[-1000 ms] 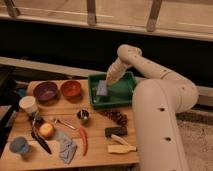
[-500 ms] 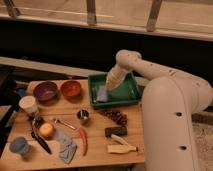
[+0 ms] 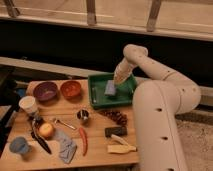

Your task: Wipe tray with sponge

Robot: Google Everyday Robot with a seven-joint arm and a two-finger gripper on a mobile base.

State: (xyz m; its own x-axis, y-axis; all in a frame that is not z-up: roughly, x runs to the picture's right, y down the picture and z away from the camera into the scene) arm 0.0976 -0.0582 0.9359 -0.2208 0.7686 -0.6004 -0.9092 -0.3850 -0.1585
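A green tray (image 3: 100, 100) sits at the back right of the wooden table. A light blue sponge (image 3: 110, 88) lies inside it, near its middle. My gripper (image 3: 118, 80) is at the end of the white arm, reaching down into the tray from the right. It is right at the sponge's upper right edge and holds it between its closed fingers.
A purple bowl (image 3: 45, 91) and an orange bowl (image 3: 70, 89) stand left of the tray. A white cup (image 3: 28, 104), a small metal cup (image 3: 82, 115), a red chilli (image 3: 83, 140), an orange fruit (image 3: 46, 130), a grey cloth (image 3: 66, 149) and a blue cup (image 3: 19, 146) lie on the table (image 3: 95, 152).
The arm has shifted: the gripper and the sponge have moved a little to the right and towards the back inside the tray.
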